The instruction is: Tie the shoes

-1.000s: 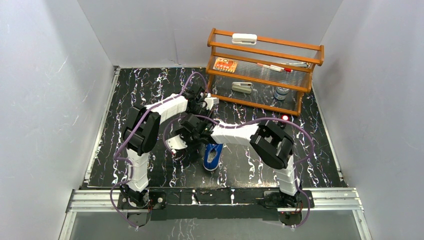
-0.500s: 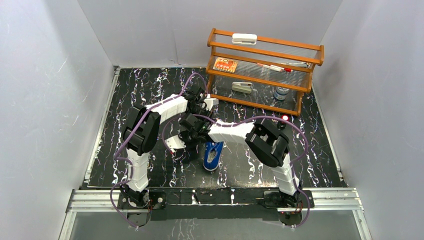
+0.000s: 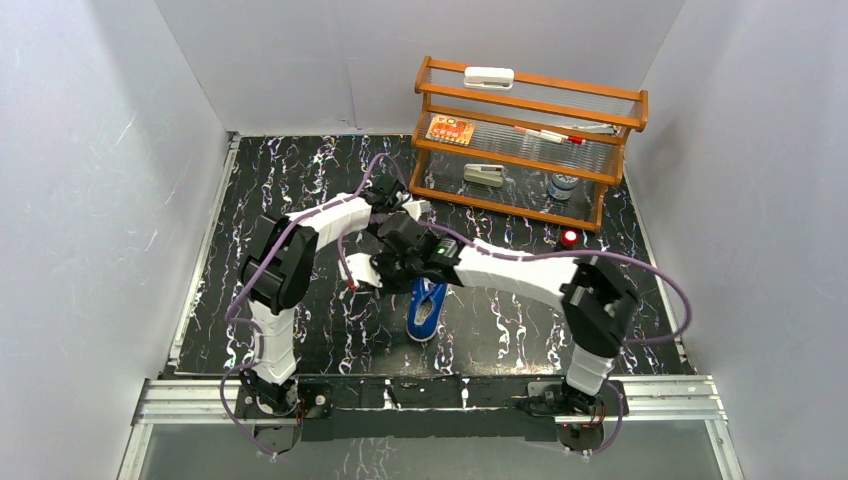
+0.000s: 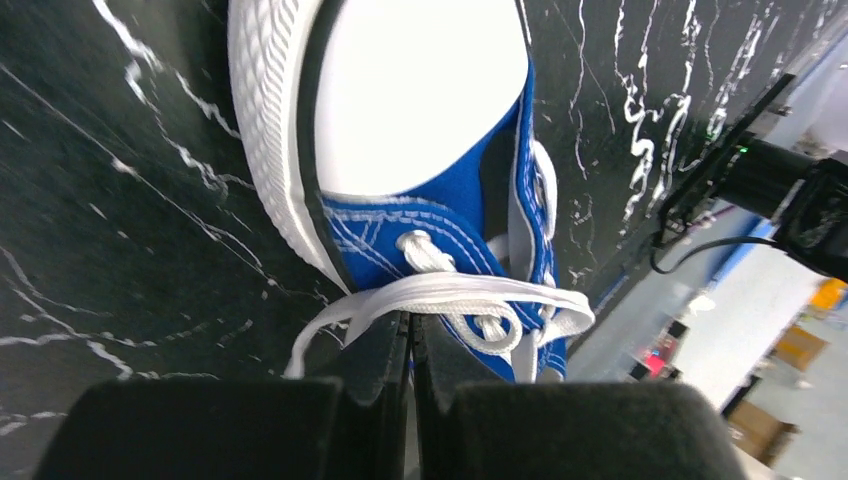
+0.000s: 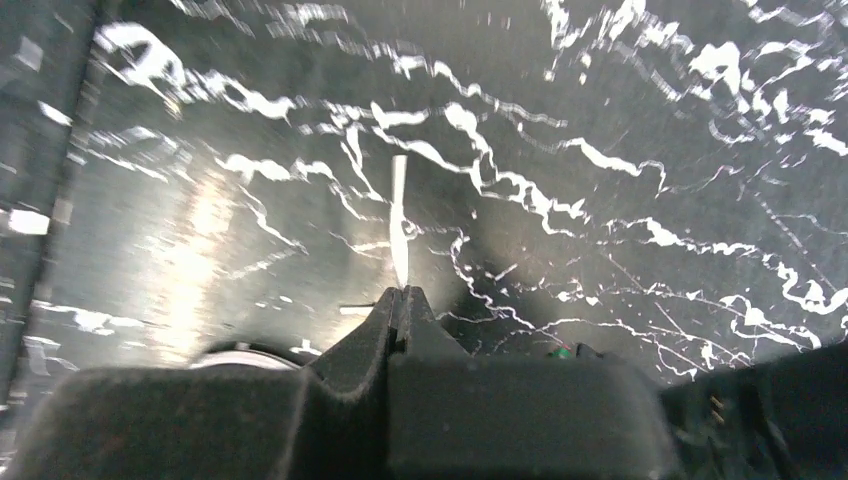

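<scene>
The blue shoe with white toe cap lies on the black marbled table, near the middle. Its white laces cross the tongue in a loose knot. My left gripper is shut, with a flat lace strand lying right at its fingertips. It sits beyond the shoe in the top view, partly under the right arm. My right gripper is shut on a thin white lace end that sticks out above the table. In the top view the right gripper is left of the shoe.
A wooden shelf rack with small items stands at the back right. A red knob lies in front of it. Grey walls close in on three sides. The two arms cross above the shoe.
My right gripper has closed on the lace end and moved up, with the right arm stretching out and its elbow swinging right. The left arm barely moved.
</scene>
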Motion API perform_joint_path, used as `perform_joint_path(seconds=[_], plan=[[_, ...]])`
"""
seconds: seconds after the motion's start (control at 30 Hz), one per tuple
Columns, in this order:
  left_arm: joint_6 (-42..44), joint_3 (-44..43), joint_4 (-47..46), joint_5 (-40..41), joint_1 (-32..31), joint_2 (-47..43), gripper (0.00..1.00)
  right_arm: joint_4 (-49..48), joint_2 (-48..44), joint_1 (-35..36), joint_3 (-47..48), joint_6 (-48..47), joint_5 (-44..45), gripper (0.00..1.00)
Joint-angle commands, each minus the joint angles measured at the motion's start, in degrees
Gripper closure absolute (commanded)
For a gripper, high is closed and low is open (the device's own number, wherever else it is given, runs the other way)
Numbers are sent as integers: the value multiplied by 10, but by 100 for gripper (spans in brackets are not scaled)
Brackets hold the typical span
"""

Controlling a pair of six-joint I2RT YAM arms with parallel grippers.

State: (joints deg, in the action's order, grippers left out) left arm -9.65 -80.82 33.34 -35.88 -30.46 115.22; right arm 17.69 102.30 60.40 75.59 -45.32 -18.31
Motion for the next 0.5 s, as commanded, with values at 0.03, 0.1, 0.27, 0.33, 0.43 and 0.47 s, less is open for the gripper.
perform_joint_path(seconds=[0.03, 0.1, 0.27, 0.33, 0.43, 0.47], plan=[[-93, 51, -13, -50, -4, -53, 100, -47, -100, 0, -45, 185, -78, 100], [-125, 72, -47, -71, -4, -74, 100, -57, -141, 0, -75, 251, -76, 100], [-265, 148, -126, -140, -4, -154, 100, -53, -227, -3, -148, 465, -4, 100], [-290, 154, -134, -158, -4, -192, 100, -87, -232, -25, -152, 483, -4, 100], [-305, 151, -112, -160, -4, -208, 100, -125, -239, -63, -171, 487, -34, 100], [-301, 141, -107, -155, -4, -195, 100, -121, -241, -67, -169, 489, -33, 100]])
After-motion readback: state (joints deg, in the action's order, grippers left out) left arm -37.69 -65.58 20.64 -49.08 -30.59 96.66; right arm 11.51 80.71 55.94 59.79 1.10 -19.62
